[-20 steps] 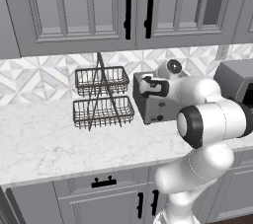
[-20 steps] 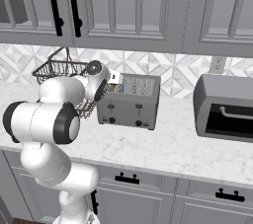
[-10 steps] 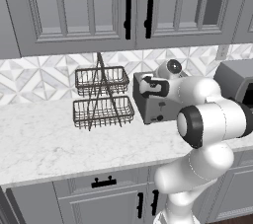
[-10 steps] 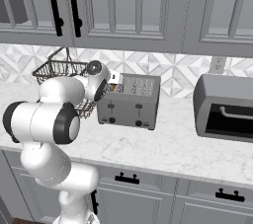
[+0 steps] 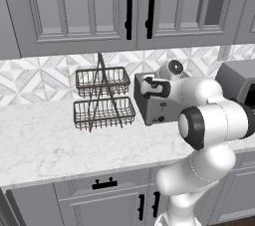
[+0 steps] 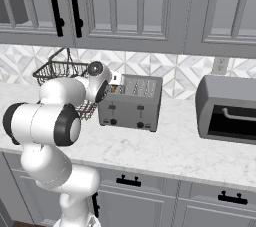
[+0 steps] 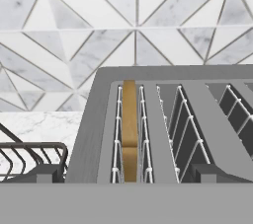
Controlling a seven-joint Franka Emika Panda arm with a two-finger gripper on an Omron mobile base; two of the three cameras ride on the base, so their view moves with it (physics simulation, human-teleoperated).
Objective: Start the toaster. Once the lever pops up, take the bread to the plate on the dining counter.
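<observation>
- The jaws stand spread wide and released, holding nothing; the hand (image 5: 152,88) hovers at the left top edge of the toaster (image 6: 131,103), and whether it touches the casing cannot be told.
- The toaster sits on the marble tabletop (image 6: 175,151) against the patterned tile wall, between a two-tier wire basket (image 5: 103,98) and a larger grey toaster oven (image 6: 227,111).
- The bread (image 7: 129,129) stands upright, sunk in the leftmost slot, its tan edge showing between the wire guides.
- In the hand view the other slots hold no slice.
- Grey cabinets (image 5: 99,6) with black handles hang above.
</observation>
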